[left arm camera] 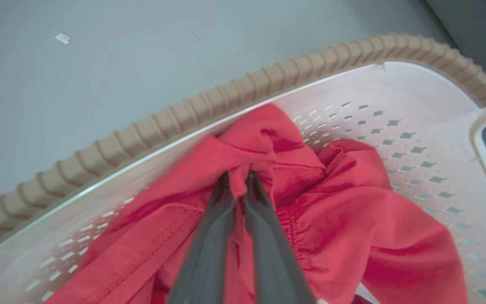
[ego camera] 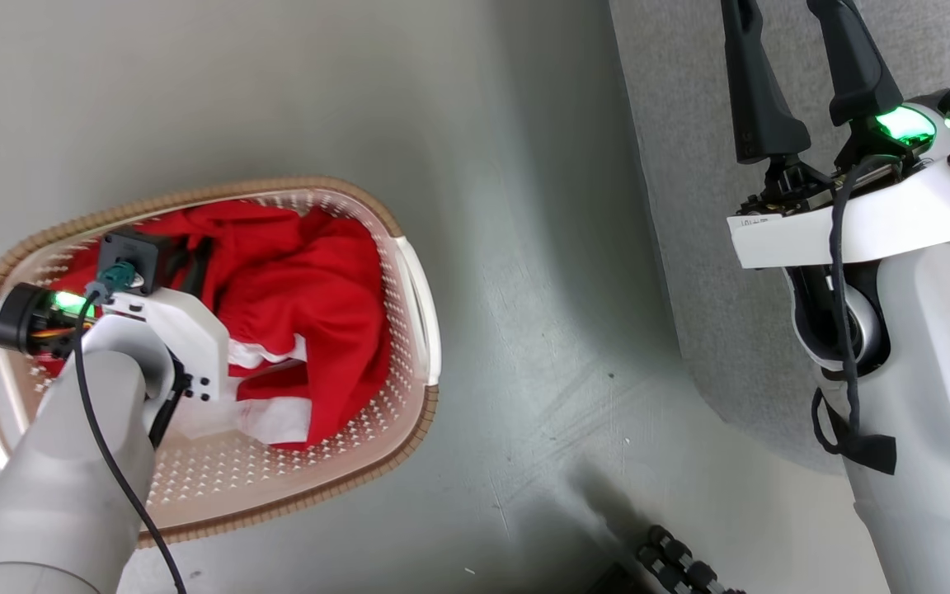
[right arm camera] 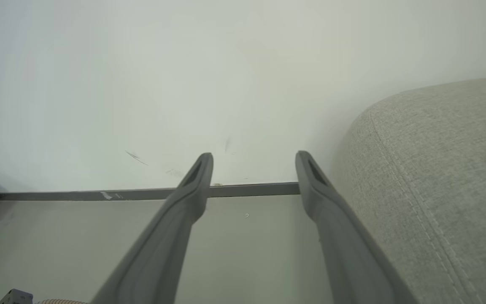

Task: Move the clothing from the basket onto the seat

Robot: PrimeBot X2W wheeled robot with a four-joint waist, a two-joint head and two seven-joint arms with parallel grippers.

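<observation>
- Gripping a fold of the bright red soft fabric clothing (left arm camera: 344,219), the left pincer (left arm camera: 238,177) has its two long dark fingers (left arm camera: 213,236) pressed together on the cloth (a small bunch of it sticks up between the tips).
- The clothing, red with some white trim, lies inside the cream-white plastic basket (ego camera: 434,330) with perforated walls and a brown woven-look rim.
- The basket stands on the pale grey floor (ego camera: 524,247).
- The right pincer (right arm camera: 253,162) is spread wide and holds nothing; it is just beside the rounded edge of the large grey fabric sofa (right arm camera: 437,177).
- Sofa and basket are well apart, with floor between them.
</observation>
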